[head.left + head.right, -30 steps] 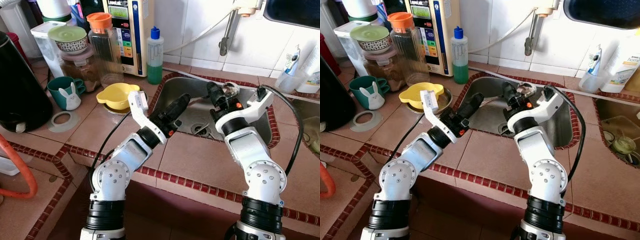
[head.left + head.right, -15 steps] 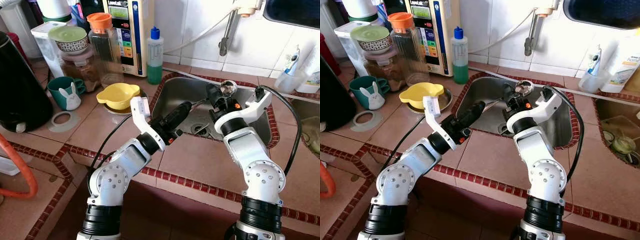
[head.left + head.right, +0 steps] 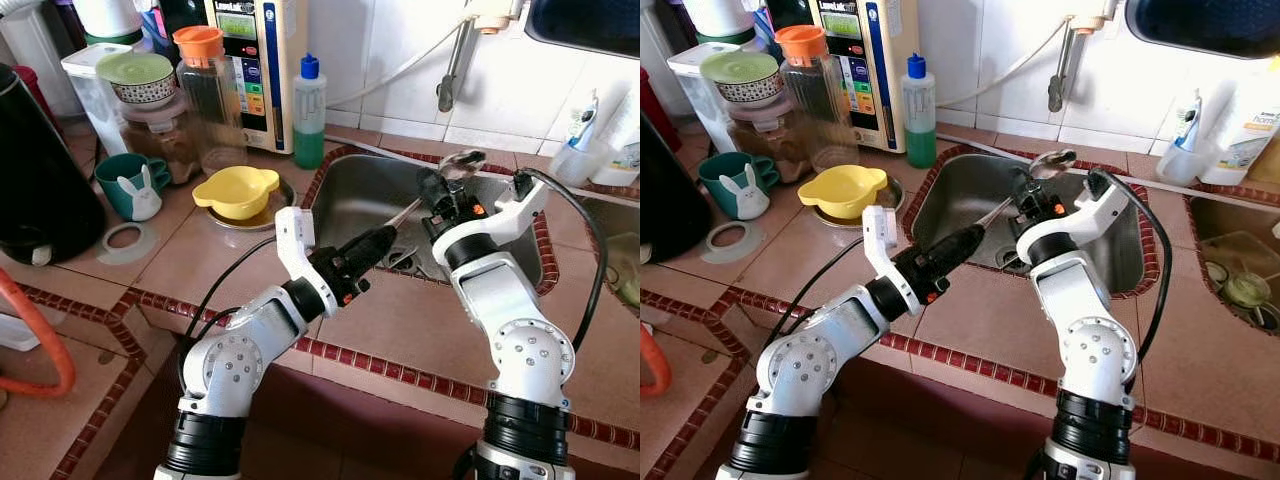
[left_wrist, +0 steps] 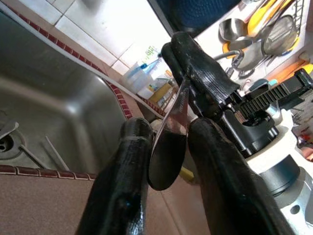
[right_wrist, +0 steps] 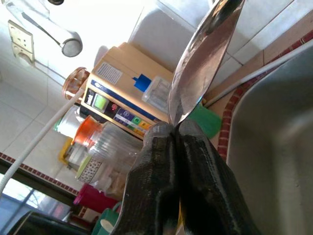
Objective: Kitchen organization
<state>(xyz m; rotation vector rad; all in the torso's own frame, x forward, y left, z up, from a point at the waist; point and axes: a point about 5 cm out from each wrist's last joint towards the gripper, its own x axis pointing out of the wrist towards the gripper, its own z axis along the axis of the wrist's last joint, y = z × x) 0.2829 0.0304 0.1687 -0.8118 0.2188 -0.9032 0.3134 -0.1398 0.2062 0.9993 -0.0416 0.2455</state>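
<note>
left eye view: right claw point(image 3: 436, 186) raised over the steel sink point(image 3: 365, 190), clamped tight on the neck of a metal spoon point(image 3: 462, 160), bowl end poking up past the fingertips, handle slanting down toward the left claw point(image 3: 384, 236). left claw reaching in over the sink's front rim, fingers set either side of the spoon's handle end with a gap showing, so parted around it rather than squeezing; contact with the handle impossible to tell. seen from the left wrist, handle tip sitting between the two black fingers point(image 4: 124, 171), right claw gripping further up the spoon. seen from the right wrist, spoon bowl rising from between pressed-together fingers point(image 5: 156, 161).

on the tiled tabletop point(image 3: 200, 255) beside the sink: yellow bowl point(image 3: 237, 190) on a plate, blue-capped soap bottle point(image 3: 310, 110) against the wall, teal mug point(image 3: 128, 180) with a white rabbit figure point(image 3: 145, 197), jars and a lidded container stacked behind. faucet point(image 3: 455, 60) hanging above the basin.
</note>
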